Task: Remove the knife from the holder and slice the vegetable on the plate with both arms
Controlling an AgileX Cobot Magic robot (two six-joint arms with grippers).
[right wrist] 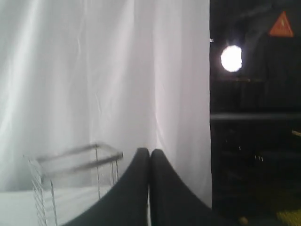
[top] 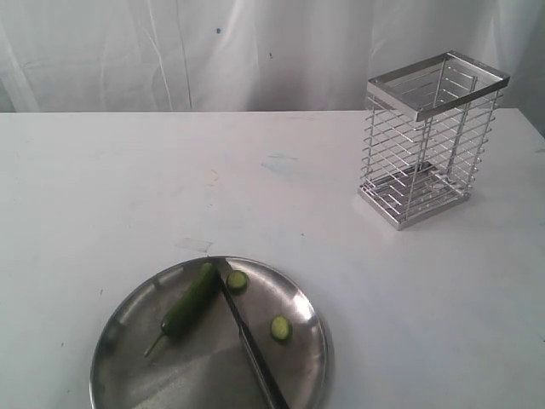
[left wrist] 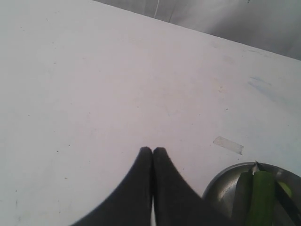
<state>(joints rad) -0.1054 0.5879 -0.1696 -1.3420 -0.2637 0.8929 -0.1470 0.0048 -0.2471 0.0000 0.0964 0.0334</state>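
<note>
The steel plate lies at the front of the white table. On it rests the dark green vegetable, with two cut slices beside it. The knife lies across the plate, blade tip by the vegetable's cut end. The chrome wire holder stands empty at the back right. Neither arm shows in the exterior view. My left gripper is shut and empty over bare table, the plate's rim and vegetable to one side. My right gripper is shut and empty, raised, with the holder blurred behind it.
A white curtain hangs behind the table. A piece of clear tape is stuck to the table near the plate. Past the curtain's edge in the right wrist view lies a dark room with a bright lamp.
</note>
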